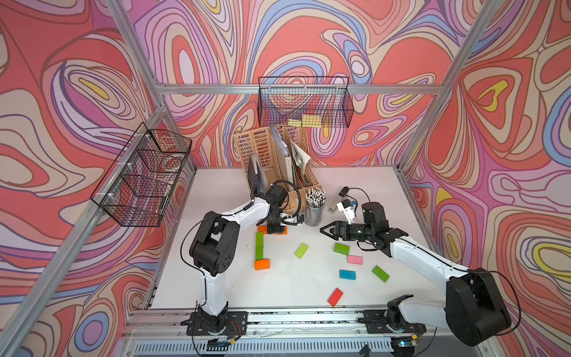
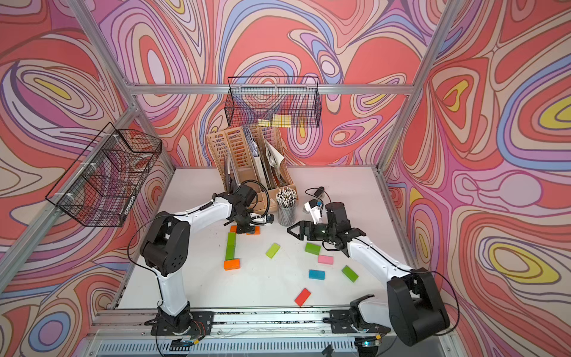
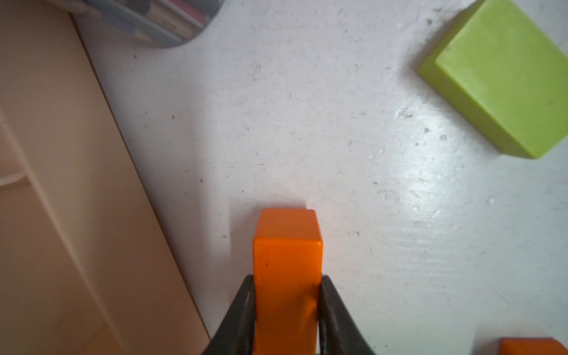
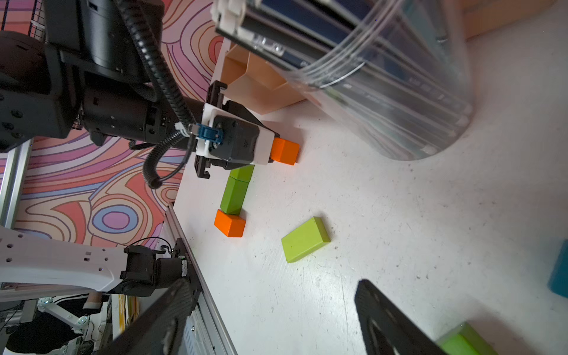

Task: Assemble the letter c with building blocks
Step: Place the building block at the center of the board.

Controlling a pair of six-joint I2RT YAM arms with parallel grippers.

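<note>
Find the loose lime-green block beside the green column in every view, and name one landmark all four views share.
In a top view: lime-green block, mid-table, right of the green column.
In a top view: same spot, shifted slightly left.
Left wrist: upper right corner, cut by the edge.
Right wrist: just below centre.
Shared landmark: the orange block clamped in the left tool.

left end effector [image 4: 271, 151] clamps orange block [image 4: 286, 151] beside green blocks [image 4: 235, 193].
</note>
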